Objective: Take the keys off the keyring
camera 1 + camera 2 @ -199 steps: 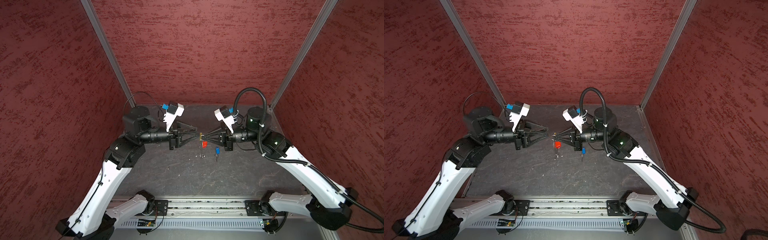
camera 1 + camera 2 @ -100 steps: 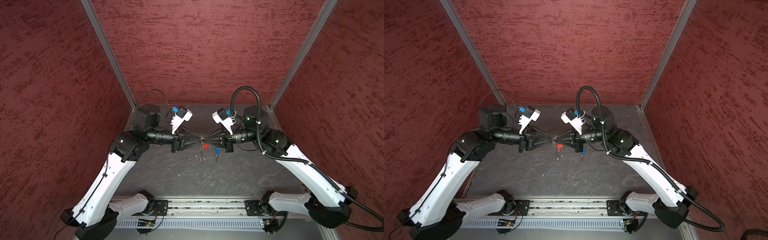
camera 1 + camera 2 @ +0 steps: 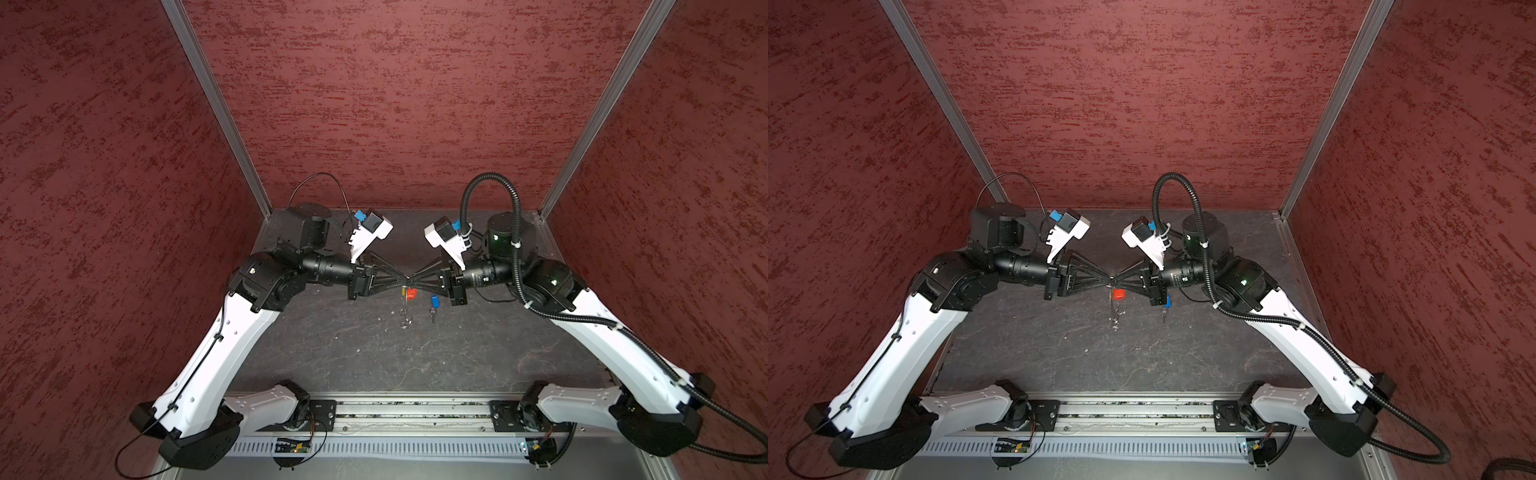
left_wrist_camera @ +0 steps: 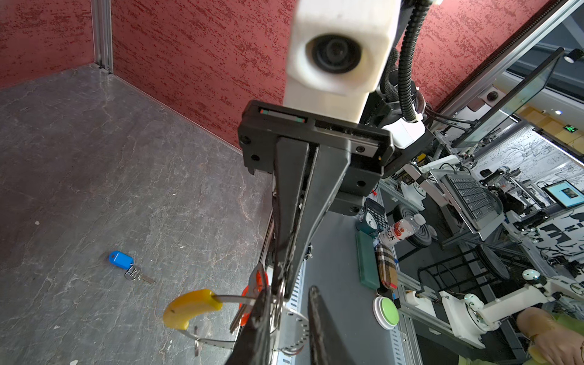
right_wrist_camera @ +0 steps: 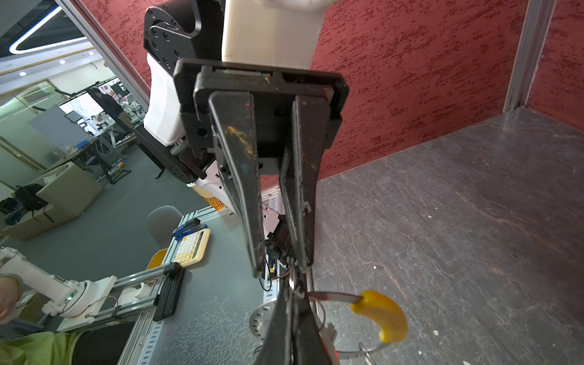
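Left end effector (image 3: pixel 401 283) sits at the keyring (image 3: pixel 405 318), fingers a sliver apart around one of its small rings. The keyring hangs toward the bench (image 3: pixel 332 353), with the red key (image 3: pixel 411 294) dangling just right of its top. Right end effector (image 3: pixel 413 284), pressed together, pinches the keyring's top. Blue key (image 3: pixel 434 301) lies farther right of the keyring, apart from it, flat on the bench.

Both arms reach inward, level, meeting tip to tip; left tool (image 3: pixel 399 281) slightly parted, right tool (image 3: pixel 414 283) pressed closed.

Dark veined tabletop (image 3: pixel 353 353), blue-headed key (image 3: pixel 434 305) lying flat
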`<state>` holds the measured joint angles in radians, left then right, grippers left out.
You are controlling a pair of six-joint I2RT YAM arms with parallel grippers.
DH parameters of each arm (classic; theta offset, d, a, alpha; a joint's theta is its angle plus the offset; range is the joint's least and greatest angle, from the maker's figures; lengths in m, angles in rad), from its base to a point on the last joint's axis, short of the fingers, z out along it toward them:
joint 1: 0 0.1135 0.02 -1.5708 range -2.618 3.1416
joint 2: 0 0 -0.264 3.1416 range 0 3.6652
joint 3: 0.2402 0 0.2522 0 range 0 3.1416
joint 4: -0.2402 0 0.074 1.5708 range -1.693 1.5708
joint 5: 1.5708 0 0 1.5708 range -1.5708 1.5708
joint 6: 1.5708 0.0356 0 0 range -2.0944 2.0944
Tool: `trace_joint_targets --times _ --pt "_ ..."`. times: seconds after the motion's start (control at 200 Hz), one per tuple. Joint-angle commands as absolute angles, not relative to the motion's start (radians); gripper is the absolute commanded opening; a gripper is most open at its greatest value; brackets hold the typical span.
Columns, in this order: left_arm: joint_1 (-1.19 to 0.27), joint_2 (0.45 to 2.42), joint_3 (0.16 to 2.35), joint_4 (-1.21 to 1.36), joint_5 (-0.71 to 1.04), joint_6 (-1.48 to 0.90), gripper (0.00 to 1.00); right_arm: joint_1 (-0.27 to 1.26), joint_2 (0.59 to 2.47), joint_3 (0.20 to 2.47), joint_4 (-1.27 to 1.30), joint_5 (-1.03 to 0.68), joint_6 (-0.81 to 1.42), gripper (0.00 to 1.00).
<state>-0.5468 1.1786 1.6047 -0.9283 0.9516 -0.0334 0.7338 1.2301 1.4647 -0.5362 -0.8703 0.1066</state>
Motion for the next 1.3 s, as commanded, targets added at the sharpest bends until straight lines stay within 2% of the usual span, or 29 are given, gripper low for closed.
trace_joint_targets --times 0.0,0.14,0.526,0.796,0.867,0.927,0.977,1.057,1.182,1.297 --pt "-0.556 1.179 1.63 -0.95 0.943 -0.006 0.2 0.73 1.224 1.497 -0.546 -0.869 0.077 0.0" --pt "-0.564 1.187 1.637 -0.965 0.945 0.003 0.14 0.73 1.224 1.501 -0.552 -0.853 0.073 0.0" --pt "-0.576 1.19 1.637 -0.986 0.96 0.023 0.18 0.73 1.221 1.502 -0.548 -0.817 0.077 0.0" --pt "-0.59 1.189 1.635 -0.979 0.95 0.038 0.1 0.73 1.23 1.503 -0.535 -0.821 0.089 0.0" --pt "-0.592 1.189 1.635 -0.977 0.945 0.039 0.1 0.73 1.232 1.502 -0.532 -0.825 0.09 0.0" --pt "-0.595 1.19 1.634 -0.976 0.946 0.039 0.17 0.73 1.235 1.502 -0.531 -0.827 0.091 0.0" --pt "-0.596 1.192 1.635 -0.977 0.948 0.041 0.18 0.73 1.235 1.502 -0.53 -0.826 0.091 0.0" --pt "-0.598 1.19 1.635 -0.979 0.943 0.043 0.13 0.73 1.234 1.504 -0.531 -0.825 0.091 0.0" --pt "-0.601 1.19 1.633 -0.971 0.932 0.044 0.0 0.73 1.239 1.505 -0.524 -0.827 0.097 0.0" --pt "-0.604 1.179 1.62 -0.932 0.917 0.032 0.0 0.73 1.238 1.505 -0.505 -0.831 0.109 0.0"
